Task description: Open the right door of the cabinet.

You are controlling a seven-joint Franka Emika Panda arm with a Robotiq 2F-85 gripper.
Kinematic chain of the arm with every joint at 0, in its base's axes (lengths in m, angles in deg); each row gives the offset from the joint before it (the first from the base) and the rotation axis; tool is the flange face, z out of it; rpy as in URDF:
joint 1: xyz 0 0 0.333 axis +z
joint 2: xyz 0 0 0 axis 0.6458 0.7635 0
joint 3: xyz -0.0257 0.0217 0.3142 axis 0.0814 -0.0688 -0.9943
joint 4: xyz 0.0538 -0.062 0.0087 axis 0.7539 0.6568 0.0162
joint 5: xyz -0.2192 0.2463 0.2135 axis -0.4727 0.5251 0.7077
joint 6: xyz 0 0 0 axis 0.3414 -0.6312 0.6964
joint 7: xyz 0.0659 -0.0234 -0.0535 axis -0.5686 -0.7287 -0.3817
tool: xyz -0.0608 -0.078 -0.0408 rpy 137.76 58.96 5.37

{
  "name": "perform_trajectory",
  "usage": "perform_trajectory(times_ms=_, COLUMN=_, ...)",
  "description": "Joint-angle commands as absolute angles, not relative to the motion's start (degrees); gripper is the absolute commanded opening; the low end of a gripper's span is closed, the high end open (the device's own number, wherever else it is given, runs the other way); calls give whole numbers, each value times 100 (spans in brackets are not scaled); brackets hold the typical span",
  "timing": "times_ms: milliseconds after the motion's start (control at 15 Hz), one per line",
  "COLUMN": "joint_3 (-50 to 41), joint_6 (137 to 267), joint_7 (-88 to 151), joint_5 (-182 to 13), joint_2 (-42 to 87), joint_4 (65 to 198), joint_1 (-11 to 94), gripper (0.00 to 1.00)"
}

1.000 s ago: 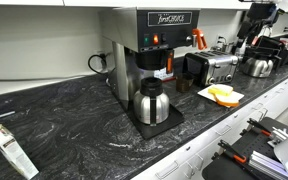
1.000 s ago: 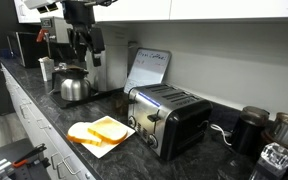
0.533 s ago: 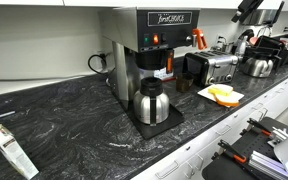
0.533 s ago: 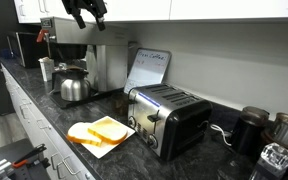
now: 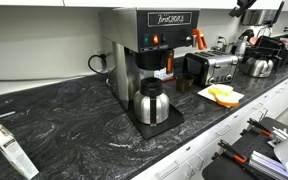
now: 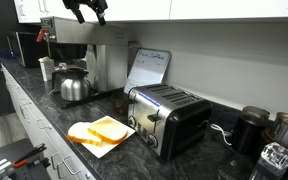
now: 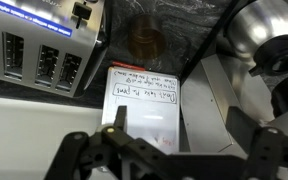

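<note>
The white upper cabinet (image 6: pixel 194 8) runs along the top of both exterior views, and only the lower edge (image 5: pixel 134 3) of its fronts shows, but I can tell its doors apart by the gaps. My gripper (image 6: pixel 90 11) is raised to that lower edge, above the coffee maker (image 6: pixel 94 60). In an exterior view it sits at the top right (image 5: pixel 246 5). In the wrist view its dark fingers (image 7: pixel 184 140) are spread apart with nothing between them, looking down on a handwritten note board (image 7: pixel 144 105). No handle is visible.
On the dark counter (image 5: pixel 74 120) stand the coffee maker (image 5: pixel 149 50) with a steel carafe (image 5: pixel 150 103), a toaster (image 6: pixel 169 118), a plate of bread (image 6: pixel 101 131), a kettle (image 5: pixel 259 66) and the note board (image 6: pixel 147 68). Lower drawers run along the counter front.
My gripper has risen from in front of the coffee maker to the underside of the upper cabinet. It has barely moved over the last half second.
</note>
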State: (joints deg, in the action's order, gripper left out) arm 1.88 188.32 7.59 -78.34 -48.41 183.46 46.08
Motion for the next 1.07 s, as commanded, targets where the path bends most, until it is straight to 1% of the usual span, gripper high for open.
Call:
perform_trajectory(times_ms=0, joint_3=170, joint_6=18820, joint_7=743, joint_5=-7812, joint_2=-4831, joint_4=18334, joint_1=4585, gripper=100)
perform_trajectory(times_ms=133, joint_3=196, joint_6=18946, joint_7=701, joint_5=-7748, joint_2=-4824, joint_4=18309, joint_1=4654, gripper=100)
perform_trajectory(times_ms=467, joint_3=329, joint_6=20056, joint_7=423, joint_5=-7524, joint_2=-4566, joint_4=17994, joint_1=5144, gripper=100)
perform_trajectory(times_ms=800, joint_3=561, joint_6=21126, joint_7=60, joint_5=-6798, joint_2=-4387, joint_4=17687, joint_1=6185, gripper=100)
perform_trajectory(times_ms=867, joint_3=314, joint_6=20837, joint_7=357, joint_5=-7067, joint_2=-4508, joint_4=17820, joint_1=5770, gripper=100)
perform_trajectory(times_ms=1000, joint_3=336, joint_6=20880, joint_7=347, joint_5=-7026, joint_2=-4484, joint_4=17802, joint_1=5875, gripper=100)
